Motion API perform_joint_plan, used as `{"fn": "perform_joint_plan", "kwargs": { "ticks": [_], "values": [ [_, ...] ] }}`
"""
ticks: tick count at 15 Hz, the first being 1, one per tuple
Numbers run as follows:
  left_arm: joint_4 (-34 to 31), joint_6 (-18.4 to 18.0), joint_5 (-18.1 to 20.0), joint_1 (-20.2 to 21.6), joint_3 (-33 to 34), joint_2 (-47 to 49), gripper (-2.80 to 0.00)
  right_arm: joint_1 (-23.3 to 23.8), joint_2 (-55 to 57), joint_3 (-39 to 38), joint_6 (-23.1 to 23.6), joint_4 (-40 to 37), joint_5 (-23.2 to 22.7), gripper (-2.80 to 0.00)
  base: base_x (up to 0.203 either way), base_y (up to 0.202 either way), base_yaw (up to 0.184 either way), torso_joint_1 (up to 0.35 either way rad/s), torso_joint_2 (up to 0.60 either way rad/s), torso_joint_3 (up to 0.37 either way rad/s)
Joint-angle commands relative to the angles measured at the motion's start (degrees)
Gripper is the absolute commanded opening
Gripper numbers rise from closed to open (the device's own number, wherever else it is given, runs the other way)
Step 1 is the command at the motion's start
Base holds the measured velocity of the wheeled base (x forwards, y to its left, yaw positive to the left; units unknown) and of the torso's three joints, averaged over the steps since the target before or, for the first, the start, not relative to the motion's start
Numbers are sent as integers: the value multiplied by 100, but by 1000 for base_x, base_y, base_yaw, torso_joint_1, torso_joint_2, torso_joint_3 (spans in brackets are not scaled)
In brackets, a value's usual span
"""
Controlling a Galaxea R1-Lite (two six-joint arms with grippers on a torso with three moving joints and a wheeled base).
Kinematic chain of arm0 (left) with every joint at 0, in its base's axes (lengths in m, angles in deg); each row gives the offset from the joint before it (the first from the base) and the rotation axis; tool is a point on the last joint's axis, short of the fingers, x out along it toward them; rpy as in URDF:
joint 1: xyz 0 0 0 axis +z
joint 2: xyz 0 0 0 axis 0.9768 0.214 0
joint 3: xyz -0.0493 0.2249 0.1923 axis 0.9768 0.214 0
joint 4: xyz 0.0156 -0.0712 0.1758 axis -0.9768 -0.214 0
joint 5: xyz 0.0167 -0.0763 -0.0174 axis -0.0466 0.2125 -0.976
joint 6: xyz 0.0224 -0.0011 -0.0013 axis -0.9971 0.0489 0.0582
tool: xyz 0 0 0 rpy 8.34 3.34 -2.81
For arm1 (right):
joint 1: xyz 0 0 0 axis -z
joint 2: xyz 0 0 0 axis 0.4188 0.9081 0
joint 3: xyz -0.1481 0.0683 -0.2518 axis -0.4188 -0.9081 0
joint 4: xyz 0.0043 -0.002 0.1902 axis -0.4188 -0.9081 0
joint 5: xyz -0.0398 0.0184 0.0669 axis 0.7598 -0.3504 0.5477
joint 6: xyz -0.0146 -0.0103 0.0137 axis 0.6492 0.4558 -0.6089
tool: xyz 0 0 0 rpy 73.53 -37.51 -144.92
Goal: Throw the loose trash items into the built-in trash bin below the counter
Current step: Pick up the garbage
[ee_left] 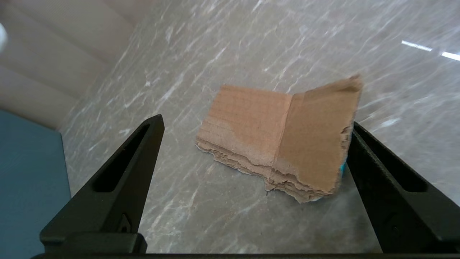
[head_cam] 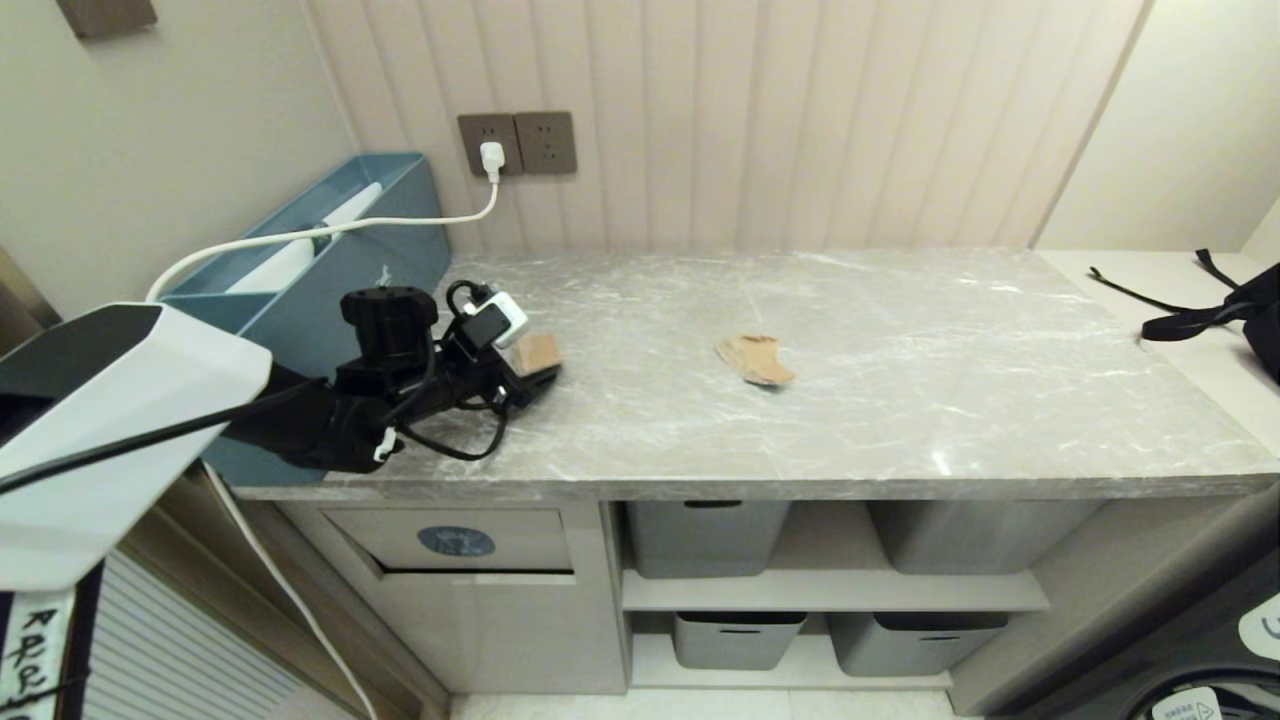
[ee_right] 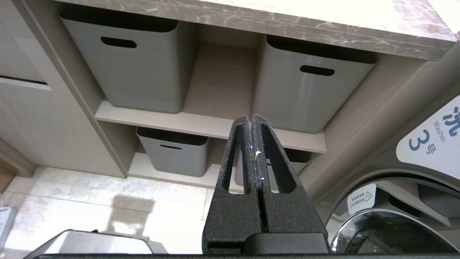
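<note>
Tan card piece [ee_left: 280, 140] lies folded on the grey marble surface [head_cam: 900, 400], between my left gripper [ee_left: 251, 126] jaws, which stand spread wide; one raised flap sits right against one finger [ee_left: 381, 169], well clear of the other. A sliver of teal shows under its torn edge. Brown cardboard scrap [head_cam: 757, 359] rests farther along the surface, well beyond the jaws. Trash bin flap [head_cam: 455, 542] sits below the surface edge. My right gripper [ee_right: 256, 120] hangs low before the grey baskets [ee_right: 136, 64], jaws pressed together.
</note>
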Motion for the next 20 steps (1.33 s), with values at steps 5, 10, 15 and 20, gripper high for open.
{"fn": "perform_joint_plan", "kwargs": {
  "ticks": [5,10,15,20],
  "values": [
    [24,-11,-16,-46,-96,246,-280,-2,2,0,8,-4,-1,-280,0,0,0,0,0,0],
    [-138,10,10,-57,-74,148,-280,-2,-6,0,8,-4,1,-280,0,0,0,0,0,0],
    [-246,527,2,-209,266,-911,-280,-2,-6,0,8,-4,-3,-280,0,0,0,0,0,0],
    [-462,1000,2,-504,2556,-3648,-280,-2,-6,0,8,-4,-1,-280,0,0,0,0,0,0]
  ]
}}
